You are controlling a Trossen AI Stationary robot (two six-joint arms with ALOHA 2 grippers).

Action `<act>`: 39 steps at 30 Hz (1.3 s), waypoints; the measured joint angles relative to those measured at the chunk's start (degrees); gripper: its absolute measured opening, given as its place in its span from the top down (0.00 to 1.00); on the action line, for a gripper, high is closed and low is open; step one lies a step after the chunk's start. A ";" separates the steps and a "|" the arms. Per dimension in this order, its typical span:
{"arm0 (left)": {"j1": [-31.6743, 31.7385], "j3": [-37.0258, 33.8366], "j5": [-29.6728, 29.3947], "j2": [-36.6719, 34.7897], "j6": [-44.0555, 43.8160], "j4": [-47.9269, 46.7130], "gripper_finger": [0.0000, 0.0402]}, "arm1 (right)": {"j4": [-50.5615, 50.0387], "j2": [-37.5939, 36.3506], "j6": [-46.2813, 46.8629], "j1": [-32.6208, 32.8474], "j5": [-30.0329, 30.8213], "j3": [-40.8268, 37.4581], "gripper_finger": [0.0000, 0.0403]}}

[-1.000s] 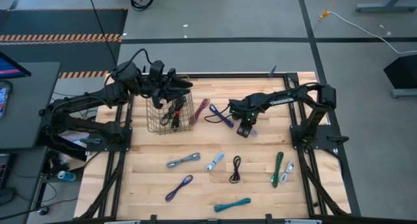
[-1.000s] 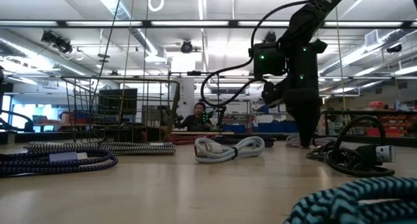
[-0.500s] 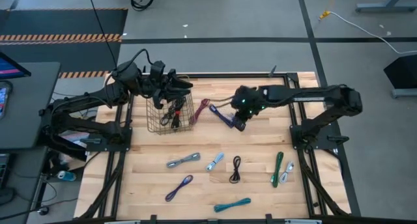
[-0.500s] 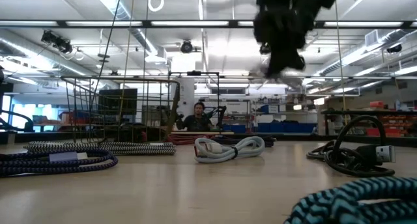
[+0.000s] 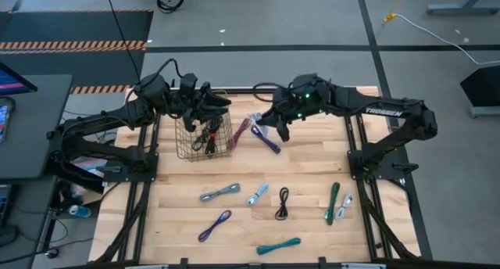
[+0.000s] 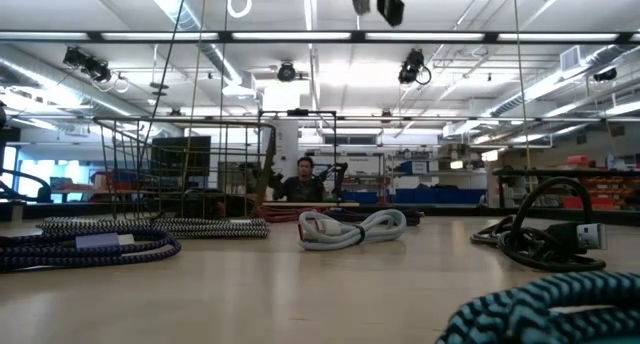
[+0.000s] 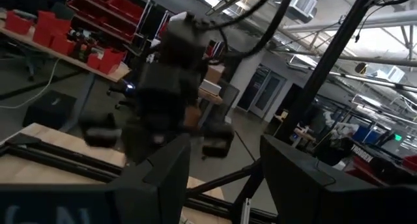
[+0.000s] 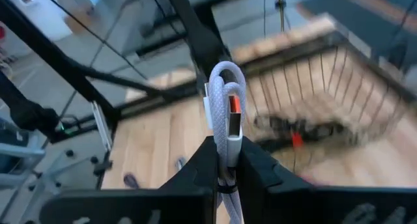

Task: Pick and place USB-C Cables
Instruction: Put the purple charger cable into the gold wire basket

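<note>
My right gripper [image 5: 264,122] hangs high above the table's far middle, just right of the wire mesh basket [image 5: 205,140], and is shut on a white USB-C cable bundle [image 8: 225,113]. My left gripper [image 5: 219,103] stands open over the basket's far rim, nothing between its fingers [image 7: 225,155]. Dark cables lie inside the basket. A maroon cable [image 5: 241,133] and a purple one [image 5: 266,141] lie beside it. Grey [image 5: 219,192], pale [image 5: 258,194], black [image 5: 283,202], green [image 5: 334,202], purple [image 5: 214,225] and teal [image 5: 279,245] cables rest flat nearer the front. My right gripper pinches the white bundle's lower part [image 8: 227,154] between its two fingers. The bundle lies along the fingers, and its looped end with a connector [image 8: 229,97] sticks out past the fingertips. The gripper points toward the basket, slanting slightly down. The bundle is lifted clear of the table.
Black frame rails [image 5: 355,156] run along the table's left and right sides. The basket [image 6: 190,164] stands upright at the far left of the wooden top. A person sits in the room beyond the table [image 6: 303,179]. Bare wood shows between the basket and the front row of cables.
My right gripper has risen from the table's far middle and gone toward the basket, tipping from pointing down to nearly level. The white cable bundle has come up with it, lifted clear of the wood.
</note>
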 joint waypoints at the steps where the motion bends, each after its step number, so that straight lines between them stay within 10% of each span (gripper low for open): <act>1: 0.00 0.00 0.00 -0.01 -0.03 -0.38 0.52 | 0.31 0.01 -0.59 0.04 -0.04 1.05 0.91; 39: -0.83 -0.02 -3.15 14.11 0.36 20.84 0.37 | 4.94 0.25 -8.35 0.63 -0.45 7.71 0.91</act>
